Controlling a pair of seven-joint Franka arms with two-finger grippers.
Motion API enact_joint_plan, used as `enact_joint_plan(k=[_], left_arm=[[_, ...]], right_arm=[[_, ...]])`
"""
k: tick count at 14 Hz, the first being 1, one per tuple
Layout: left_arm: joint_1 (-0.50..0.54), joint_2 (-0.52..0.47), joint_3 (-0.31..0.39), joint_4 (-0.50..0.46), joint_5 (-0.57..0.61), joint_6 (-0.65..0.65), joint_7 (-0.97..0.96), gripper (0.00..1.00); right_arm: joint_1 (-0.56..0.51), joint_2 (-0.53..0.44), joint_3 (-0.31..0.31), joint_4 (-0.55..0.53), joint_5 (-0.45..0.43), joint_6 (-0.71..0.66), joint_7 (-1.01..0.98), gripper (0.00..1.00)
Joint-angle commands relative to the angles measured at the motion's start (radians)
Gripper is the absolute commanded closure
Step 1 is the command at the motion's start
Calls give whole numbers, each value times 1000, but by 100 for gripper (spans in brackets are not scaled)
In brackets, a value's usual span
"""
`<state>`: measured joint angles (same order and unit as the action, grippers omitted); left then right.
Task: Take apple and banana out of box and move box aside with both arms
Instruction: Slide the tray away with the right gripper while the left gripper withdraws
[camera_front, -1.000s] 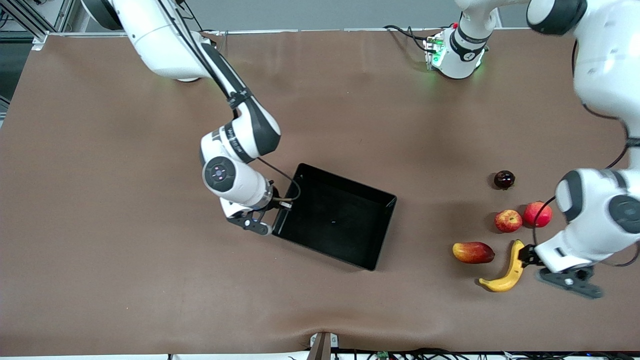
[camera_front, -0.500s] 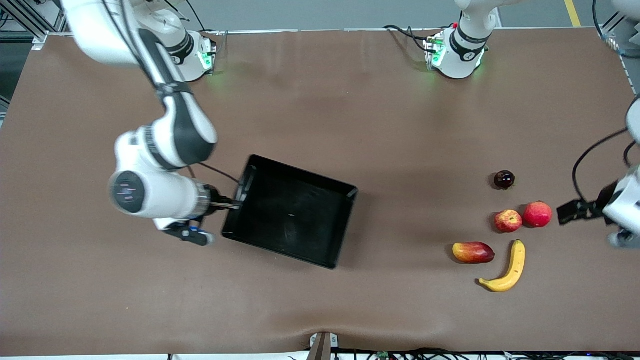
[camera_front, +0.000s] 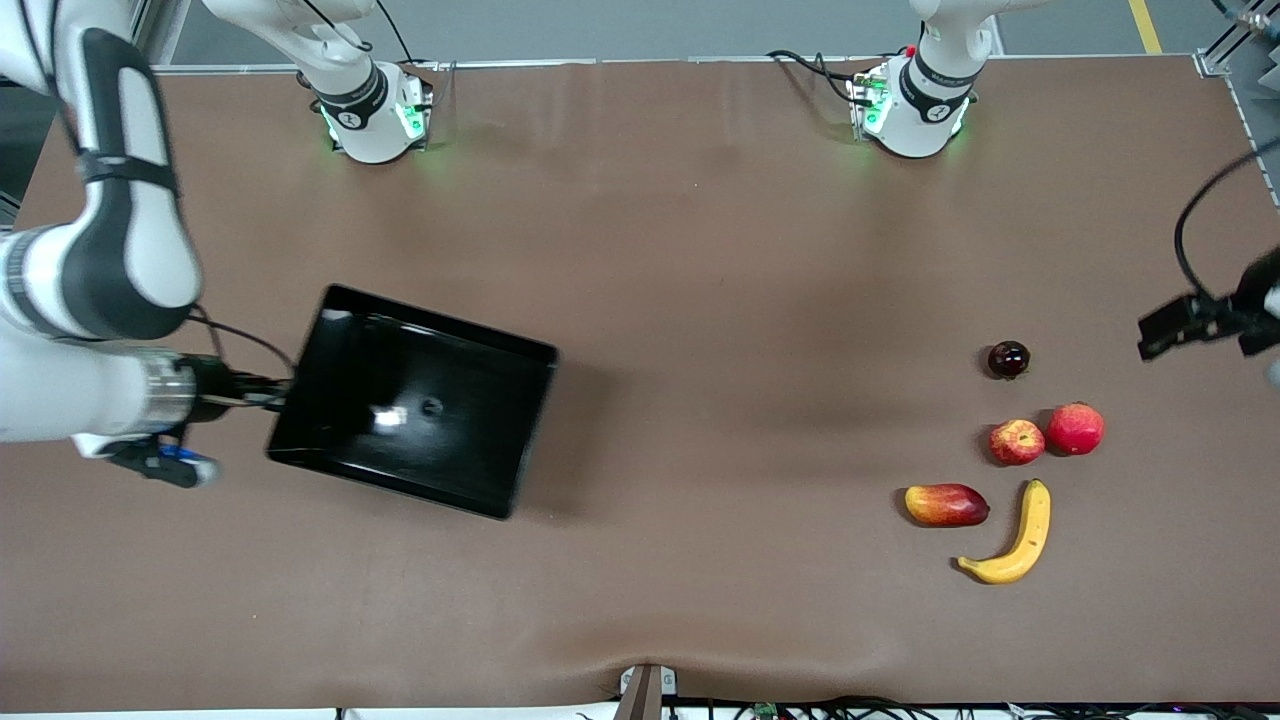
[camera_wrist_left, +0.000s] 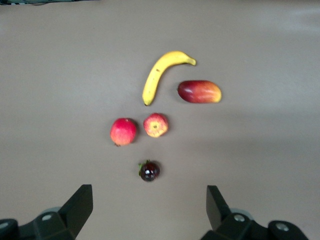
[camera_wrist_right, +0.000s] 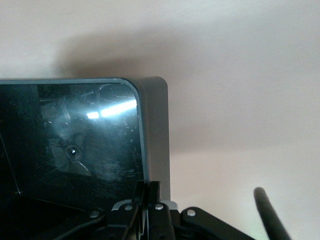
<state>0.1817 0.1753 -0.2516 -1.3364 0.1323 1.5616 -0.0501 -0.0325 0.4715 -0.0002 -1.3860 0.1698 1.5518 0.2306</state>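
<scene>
Brown table (camera_front: 700, 250), right tool (camera_front: 285, 392) clamping black box (camera_front: 410, 400) rim, left tool (camera_wrist_left: 150, 210) spread wide above fruits

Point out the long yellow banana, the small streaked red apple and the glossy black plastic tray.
Long curved yellow banana (camera_front: 1026, 540): front view, mid-body.
Small round red apple with yellowish streaks (camera_front: 1016, 442): front view, top.
Glossy black rectangular plastic tray (camera_front: 330, 350): front view, bare floor near wall.
</scene>
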Motion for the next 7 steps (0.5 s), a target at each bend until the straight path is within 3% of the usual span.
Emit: enact_joint_plan(k=[1,4,7], left_arm=[[-25,-100,43,-122,-36,-6,18,0],[-175,-187,199,-223,-62,0,13,0],[-174,-220,196,-253,-88,2,10,0]], right_arm=[[-133,-47,25,-102,0,56,-165,100],[-263,-44,26,-235,2,195,-363,100],[-342,-33,26,-318,5,310,-494,100]])
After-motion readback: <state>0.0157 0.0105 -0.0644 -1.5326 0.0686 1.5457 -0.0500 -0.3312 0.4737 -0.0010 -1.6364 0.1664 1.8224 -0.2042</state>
